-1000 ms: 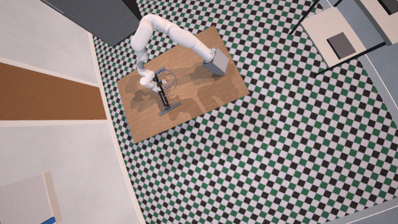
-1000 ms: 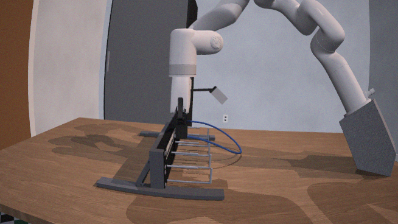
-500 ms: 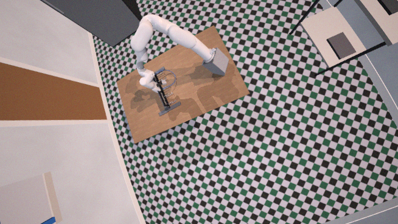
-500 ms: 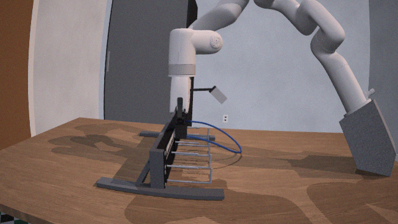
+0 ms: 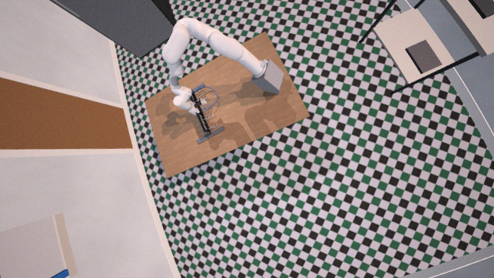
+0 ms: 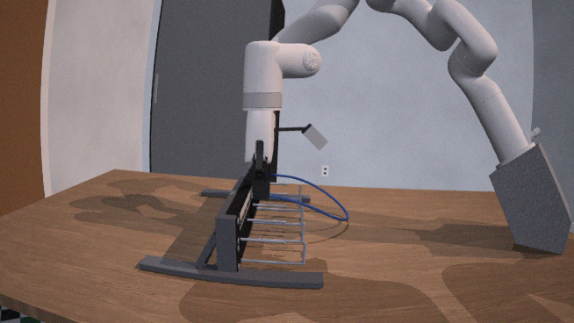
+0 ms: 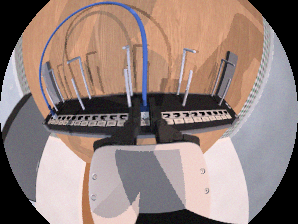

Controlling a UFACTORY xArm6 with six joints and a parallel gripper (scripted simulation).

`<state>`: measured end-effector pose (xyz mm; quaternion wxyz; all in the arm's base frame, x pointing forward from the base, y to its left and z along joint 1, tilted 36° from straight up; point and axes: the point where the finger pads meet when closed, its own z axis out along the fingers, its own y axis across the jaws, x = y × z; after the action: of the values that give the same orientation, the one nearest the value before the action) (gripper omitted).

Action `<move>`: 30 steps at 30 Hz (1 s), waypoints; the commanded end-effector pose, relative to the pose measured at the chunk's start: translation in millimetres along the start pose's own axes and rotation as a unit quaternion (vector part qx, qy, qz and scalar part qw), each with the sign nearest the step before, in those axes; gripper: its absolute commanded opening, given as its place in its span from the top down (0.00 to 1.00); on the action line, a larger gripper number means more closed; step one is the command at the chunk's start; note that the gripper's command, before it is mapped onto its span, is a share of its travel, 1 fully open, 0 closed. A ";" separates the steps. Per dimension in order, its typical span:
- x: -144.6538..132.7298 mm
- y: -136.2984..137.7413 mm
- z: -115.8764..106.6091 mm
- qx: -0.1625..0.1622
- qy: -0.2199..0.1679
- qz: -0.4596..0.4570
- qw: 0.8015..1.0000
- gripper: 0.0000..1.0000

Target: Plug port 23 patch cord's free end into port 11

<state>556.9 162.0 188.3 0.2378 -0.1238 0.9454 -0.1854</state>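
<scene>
Insertion looks like the step you're on: the cord's (image 5: 217, 99) (image 6: 347, 216) (image 7: 145, 60) free plug (image 7: 145, 111) is at the port row, mid-rack (image 5: 217, 133) (image 6: 226, 246) (image 7: 190, 102). Your gripper (image 5: 199, 103) (image 6: 261, 193) (image 7: 144, 105) is clenched on that plug, one finger either side. Can't tell if it's port 11 or if it's latched, so I'd check both, then push straight in to full depth, latch up. The rack's loose, so a hard shove could skid it. After that, open up, back off and let the cord settle.

Pose-wise, your arm (image 5: 226, 47) (image 6: 313, 24) arches over from its base by one short edge of the tabletop (image 5: 181, 159) (image 6: 110, 298) (image 7: 210, 40), wrist upright, fingers pointing down. Rack's nearer the opposite short edge, and the cord loops out on the base side, well inside the edges.

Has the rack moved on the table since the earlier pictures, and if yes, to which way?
No, I see no shift: in the exterior view, the rack stands the same way against the table's edges.
</scene>
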 end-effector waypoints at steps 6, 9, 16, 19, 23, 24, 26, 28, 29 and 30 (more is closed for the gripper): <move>-1.0 0.1 -1.4 0.000 -0.002 0.000 1.000 1.00; -0.9 0.1 -1.3 0.000 -0.001 0.000 1.000 1.00; -1.0 0.0 -1.3 0.000 -0.002 0.000 1.000 0.62; -0.8 0.1 -1.0 0.000 -0.001 0.000 1.000 0.62; -0.5 0.1 -0.8 0.000 -0.001 0.000 1.000 0.62; -0.5 0.1 -0.7 0.000 -0.001 0.000 1.000 0.62; -0.5 0.1 -0.8 0.000 -0.001 0.000 1.000 0.62; -0.5 0.1 -0.8 0.000 -0.001 0.000 1.000 0.62; -0.6 0.1 -0.8 0.000 -0.001 0.000 1.000 0.62; -0.6 0.1 -0.8 0.000 -0.001 0.000 1.000 0.62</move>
<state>556.4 161.6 187.4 0.2372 -0.1238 0.9455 -0.1858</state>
